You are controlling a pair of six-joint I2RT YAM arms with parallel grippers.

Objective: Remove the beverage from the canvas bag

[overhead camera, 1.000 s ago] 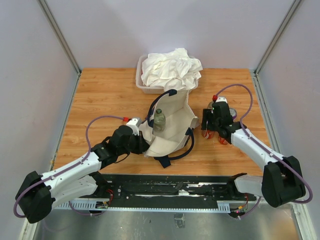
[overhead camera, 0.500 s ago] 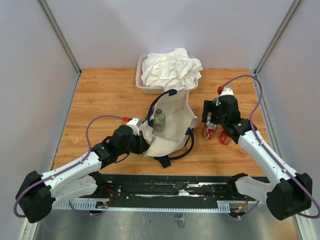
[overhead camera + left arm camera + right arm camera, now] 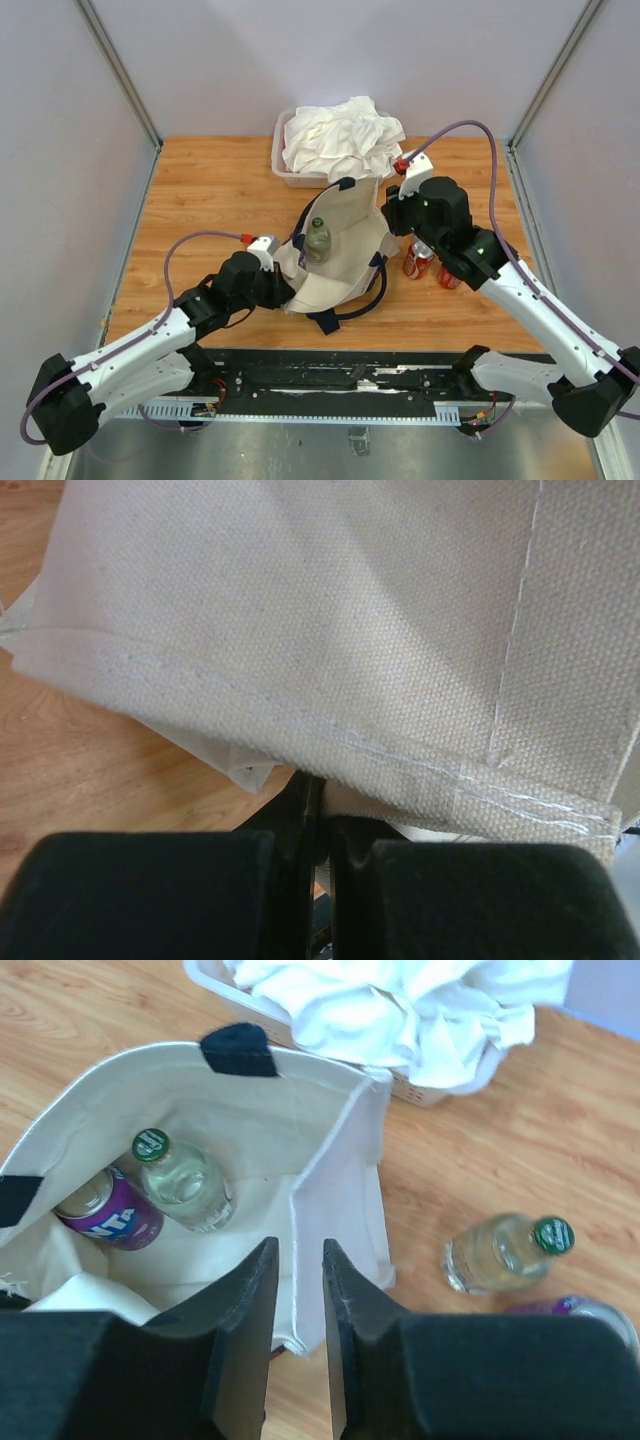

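The beige canvas bag (image 3: 345, 255) stands open mid-table with navy handles (image 3: 340, 185). Inside it, a clear bottle with a green cap (image 3: 185, 1182) leans next to a purple can (image 3: 112, 1212). My left gripper (image 3: 285, 287) is shut on the bag's left rim, with fabric pinched between its jaws (image 3: 322, 802). My right gripper (image 3: 297, 1245) hovers over the bag's right rim (image 3: 300, 1190), by its far right corner in the top view (image 3: 392, 218). Its jaws stand a narrow gap apart with nothing in them.
Four drinks (image 3: 417, 260) (image 3: 449, 277) sit on the wood right of the bag. The right wrist view shows two of them as a green-capped bottle (image 3: 500, 1252) and a purple can (image 3: 580, 1310). A plastic tub (image 3: 280, 165) heaped with white cloth (image 3: 340, 135) stands behind the bag.
My right arm rose off the drinks and swung left and back to above the bag's right rim, jaws widening then narrowing. The left arm kept its hold, shifting slightly.
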